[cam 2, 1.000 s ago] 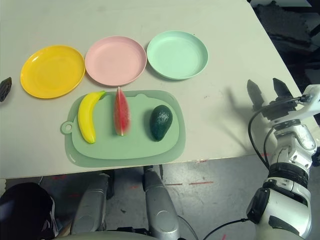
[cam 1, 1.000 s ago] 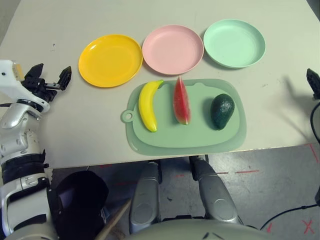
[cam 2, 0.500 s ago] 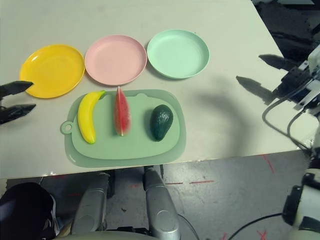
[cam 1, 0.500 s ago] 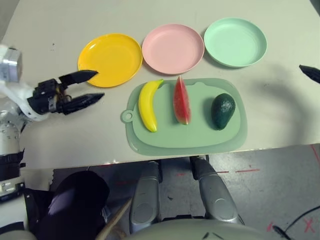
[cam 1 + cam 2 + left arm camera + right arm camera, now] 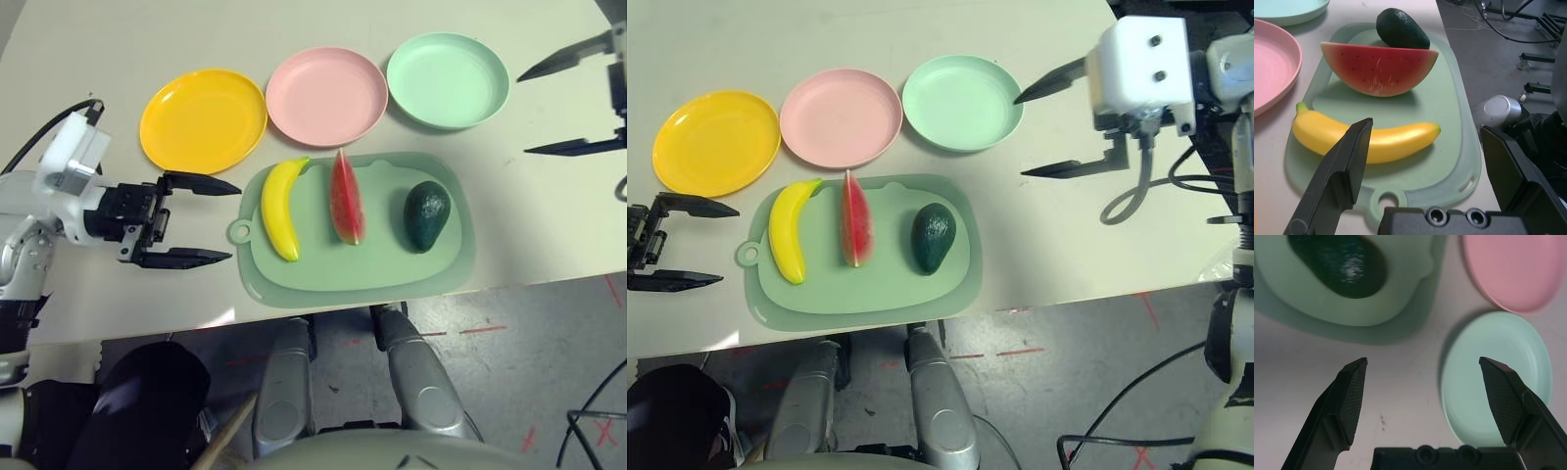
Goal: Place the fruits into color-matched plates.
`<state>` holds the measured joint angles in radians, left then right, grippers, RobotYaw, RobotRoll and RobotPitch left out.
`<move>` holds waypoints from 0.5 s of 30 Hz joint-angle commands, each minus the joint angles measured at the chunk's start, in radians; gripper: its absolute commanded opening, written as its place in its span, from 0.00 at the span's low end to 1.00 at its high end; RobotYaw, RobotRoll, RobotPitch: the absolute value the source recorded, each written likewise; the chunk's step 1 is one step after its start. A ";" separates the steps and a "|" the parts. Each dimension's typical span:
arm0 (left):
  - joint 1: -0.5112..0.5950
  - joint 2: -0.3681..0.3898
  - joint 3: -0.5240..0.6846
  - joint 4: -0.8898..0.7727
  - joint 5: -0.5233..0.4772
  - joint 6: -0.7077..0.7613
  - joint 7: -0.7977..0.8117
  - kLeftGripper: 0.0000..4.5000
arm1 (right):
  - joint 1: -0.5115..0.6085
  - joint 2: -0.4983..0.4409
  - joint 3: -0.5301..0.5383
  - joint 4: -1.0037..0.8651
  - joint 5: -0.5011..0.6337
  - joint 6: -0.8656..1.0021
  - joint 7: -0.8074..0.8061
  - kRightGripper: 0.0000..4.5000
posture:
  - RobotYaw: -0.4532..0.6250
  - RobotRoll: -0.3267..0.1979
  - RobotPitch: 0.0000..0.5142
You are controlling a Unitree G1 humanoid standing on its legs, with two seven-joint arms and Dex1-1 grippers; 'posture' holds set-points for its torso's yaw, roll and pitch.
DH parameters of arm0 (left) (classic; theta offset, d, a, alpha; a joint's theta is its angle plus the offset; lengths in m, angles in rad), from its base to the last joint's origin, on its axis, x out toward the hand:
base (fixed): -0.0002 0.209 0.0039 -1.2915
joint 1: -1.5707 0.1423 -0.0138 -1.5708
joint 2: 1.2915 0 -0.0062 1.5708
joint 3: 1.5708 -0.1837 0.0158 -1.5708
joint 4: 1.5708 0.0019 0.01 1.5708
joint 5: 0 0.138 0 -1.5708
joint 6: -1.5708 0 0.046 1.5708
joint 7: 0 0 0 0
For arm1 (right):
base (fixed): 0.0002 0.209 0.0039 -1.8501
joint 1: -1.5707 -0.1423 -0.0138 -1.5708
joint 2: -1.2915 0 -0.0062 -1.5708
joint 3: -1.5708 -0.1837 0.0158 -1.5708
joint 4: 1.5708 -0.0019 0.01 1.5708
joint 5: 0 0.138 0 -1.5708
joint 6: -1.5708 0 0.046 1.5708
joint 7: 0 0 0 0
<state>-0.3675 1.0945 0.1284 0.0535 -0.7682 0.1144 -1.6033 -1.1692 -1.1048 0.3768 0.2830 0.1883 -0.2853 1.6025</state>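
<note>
Matte table (image 5: pixel 118 59); smooth round plates (image 5: pixel 324 96)

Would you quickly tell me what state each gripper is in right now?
Left gripper: open, holding nothing.
Right gripper: open, holding nothing.

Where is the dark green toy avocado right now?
In the head views, the dark green oval toy avocado lies at the right end of the pale green cutting mat, beside the red watermelon wedge, nearer the robot than the mint green plate.
</note>
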 commanded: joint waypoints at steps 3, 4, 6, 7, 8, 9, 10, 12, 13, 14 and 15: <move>0.002 0.040 -0.009 -0.015 0.005 -0.012 -0.011 0.99 | -0.083 -0.008 0.172 -0.038 0.028 -0.120 0.012 1.00 | 0.32 0.62 0.70; 0.006 0.041 -0.008 -0.017 0.007 -0.014 -0.011 0.99 | -0.093 -0.003 0.192 -0.046 0.040 -0.123 0.012 1.00 | 0.33 0.62 0.70; 0.017 0.038 -0.003 -0.027 0.010 -0.014 -0.011 0.99 | -0.104 0.004 0.222 -0.069 0.062 -0.113 0.012 1.00 | 0.34 0.62 0.68; 0.022 0.034 0.001 -0.032 0.013 -0.014 -0.011 0.99 | -0.104 0.006 0.232 -0.079 0.070 -0.108 0.012 1.00 | 0.34 0.62 0.67; 0.030 0.029 0.005 -0.038 0.017 -0.016 -0.011 0.99 | -0.098 0.005 0.238 -0.089 0.074 -0.105 0.012 1.00 | 0.35 0.62 0.65; 0.036 0.022 0.011 -0.043 0.021 -0.015 -0.011 0.99 | -0.092 0.007 0.240 -0.096 0.075 -0.102 0.012 1.00 | 0.35 0.62 0.64; 0.042 0.014 0.017 -0.048 0.026 -0.014 -0.011 0.99 | -0.085 0.008 0.240 -0.104 0.077 -0.098 0.012 1.00 | 0.36 0.62 0.62; 0.049 -0.001 0.028 -0.060 0.034 -0.007 -0.006 0.99 | -0.072 0.014 0.238 -0.115 0.074 -0.093 0.012 1.00 | 0.36 0.62 0.59; 0.050 -0.008 0.033 -0.068 0.037 -0.002 -0.001 0.99 | -0.067 0.019 0.238 -0.120 0.071 -0.091 0.012 1.00 | 0.37 0.62 0.58; 0.051 -0.015 0.036 -0.075 0.038 0.004 0.004 0.99 | -0.062 0.025 0.237 -0.124 0.068 -0.091 0.012 1.00 | 0.37 0.62 0.58; 0.053 -0.021 0.039 -0.083 0.040 0.008 0.009 0.99 | -0.055 0.031 0.236 -0.132 0.066 -0.090 0.012 1.00 | 0.37 0.62 0.56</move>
<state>-0.3311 1.0777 0.1440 -0.0043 -0.7453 0.1137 -1.5963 -1.2360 -1.0757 0.6042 0.1857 0.2474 -0.3773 1.6044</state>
